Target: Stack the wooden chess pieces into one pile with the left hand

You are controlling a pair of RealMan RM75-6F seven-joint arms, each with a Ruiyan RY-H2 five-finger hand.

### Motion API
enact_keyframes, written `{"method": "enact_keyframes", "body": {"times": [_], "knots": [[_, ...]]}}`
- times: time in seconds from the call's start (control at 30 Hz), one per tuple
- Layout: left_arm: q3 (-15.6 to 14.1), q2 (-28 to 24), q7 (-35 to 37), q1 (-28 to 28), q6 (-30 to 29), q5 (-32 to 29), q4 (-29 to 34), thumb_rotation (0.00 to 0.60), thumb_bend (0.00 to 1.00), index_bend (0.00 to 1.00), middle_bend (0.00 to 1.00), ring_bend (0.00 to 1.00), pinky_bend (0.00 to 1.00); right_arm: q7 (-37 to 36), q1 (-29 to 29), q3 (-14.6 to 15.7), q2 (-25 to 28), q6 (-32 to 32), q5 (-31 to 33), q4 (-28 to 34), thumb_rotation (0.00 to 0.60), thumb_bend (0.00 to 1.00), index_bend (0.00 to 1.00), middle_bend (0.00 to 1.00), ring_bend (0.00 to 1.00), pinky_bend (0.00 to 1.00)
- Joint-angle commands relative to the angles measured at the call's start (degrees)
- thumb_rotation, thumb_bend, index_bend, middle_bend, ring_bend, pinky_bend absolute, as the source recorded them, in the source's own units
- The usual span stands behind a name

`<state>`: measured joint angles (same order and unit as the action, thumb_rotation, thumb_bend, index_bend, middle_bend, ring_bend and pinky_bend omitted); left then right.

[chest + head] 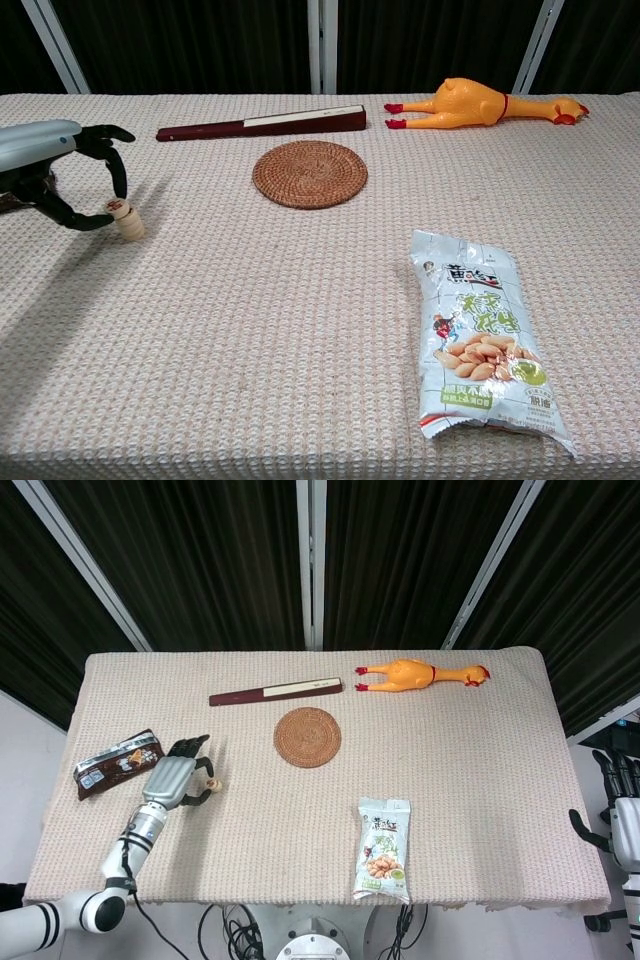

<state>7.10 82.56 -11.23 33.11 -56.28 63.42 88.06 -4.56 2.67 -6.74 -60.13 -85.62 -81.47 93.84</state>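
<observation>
A short pile of round wooden chess pieces (127,221) stands on the cloth at the table's left side; in the head view the pile (213,784) is a small tan dot. My left hand (62,172) arches beside it, one dark fingertip just above the top piece and the thumb low on the pile's left. I see no firm grip on any piece. The same left hand (177,779) lies left of the pile in the head view. My right hand (624,825) hangs off the table's right edge, fingers apart and holding nothing.
A snack bar wrapper (118,761) lies left of the left hand. A round woven coaster (310,173), a closed dark-red fan (262,122) and a rubber chicken (480,103) sit further back. A peanut bag (483,338) lies front right.
</observation>
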Motion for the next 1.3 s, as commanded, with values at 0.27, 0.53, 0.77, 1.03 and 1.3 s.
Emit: {"method": "enact_keyframes", "body": {"times": [0.27,0.53,0.77,1.03,1.3], "knots": [[0.0,-0.1,0.2,0.0,0.0,0.0,0.0,0.600,0.31,0.43,0.02,0.00,0.00,0.1,0.1,0.0,0.0,0.2,0.1,0.0,0.600,0.25,0.00,0.00,0.00,0.00],[-0.5,-1.2,-0.5,-0.5,-0.9,0.4,1.6,0.600,0.31,0.41,0.02,0.00,0.00,0.1,0.0,0.0,0.0,0.0,0.2,0.0,0.600,0.25,0.00,0.00,0.00,0.00],[-3.2,-7.8,-4.4,-6.0,-10.0,2.4,8.7,0.600,0.31,0.28,0.01,0.00,0.00,-0.1,-0.3,-0.3,0.0,-1.0,-0.1,-0.1,0.600,0.25,0.00,0.00,0.00,0.00],[-7.9,-14.1,-8.4,-16.0,-26.7,11.5,7.3,0.600,0.22,0.12,0.01,0.00,0.00,1.6,-0.2,0.7,-1.4,-3.7,-4.8,-2.0,0.600,0.26,0.00,0.00,0.00,0.00],[-9.4,-18.3,-10.3,-19.6,-30.7,15.3,7.6,0.600,0.19,0.09,0.00,0.00,0.00,4.3,0.1,1.8,-1.7,-2.9,-6.3,-2.4,0.600,0.26,0.00,0.00,0.00,0.00]]}}
